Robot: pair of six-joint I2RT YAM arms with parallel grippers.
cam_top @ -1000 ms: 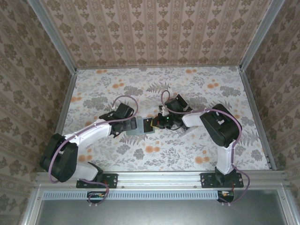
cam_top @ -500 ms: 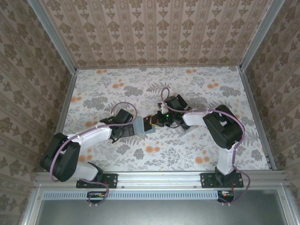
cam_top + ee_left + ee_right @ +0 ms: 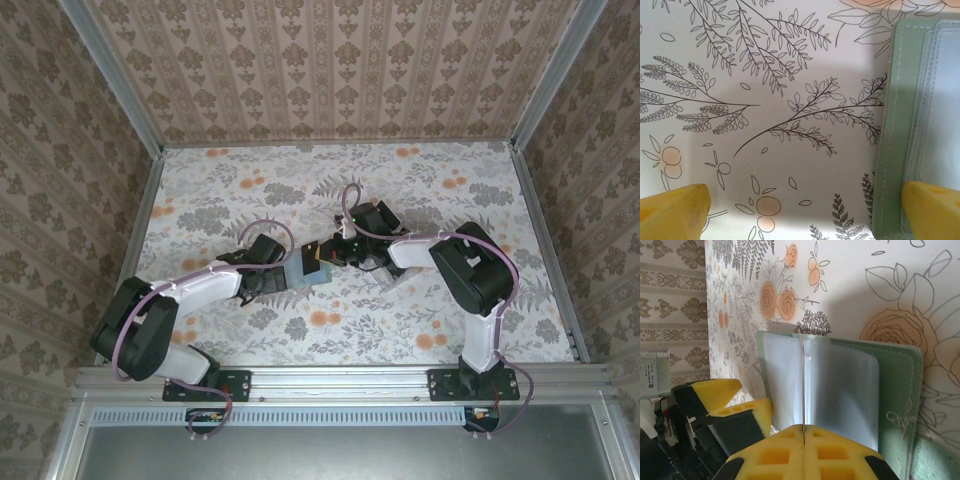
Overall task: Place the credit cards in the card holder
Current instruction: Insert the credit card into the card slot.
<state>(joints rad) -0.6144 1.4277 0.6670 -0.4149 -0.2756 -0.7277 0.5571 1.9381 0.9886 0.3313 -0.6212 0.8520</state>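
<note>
Holder: lies open at centre of table.
Left gripper: jaws wide apart, at holder's 9 o'clock; one fingertip over its edge.
Right gripper: pads clamped on card, held edge-on at holder's 2 o'clock.

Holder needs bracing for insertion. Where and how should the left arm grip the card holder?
The card holder lies open and flat, so likely take its bare stitched border: come low from the left gripper's side, jaws across that edge, clear of the sleeve beside the held card.
</note>
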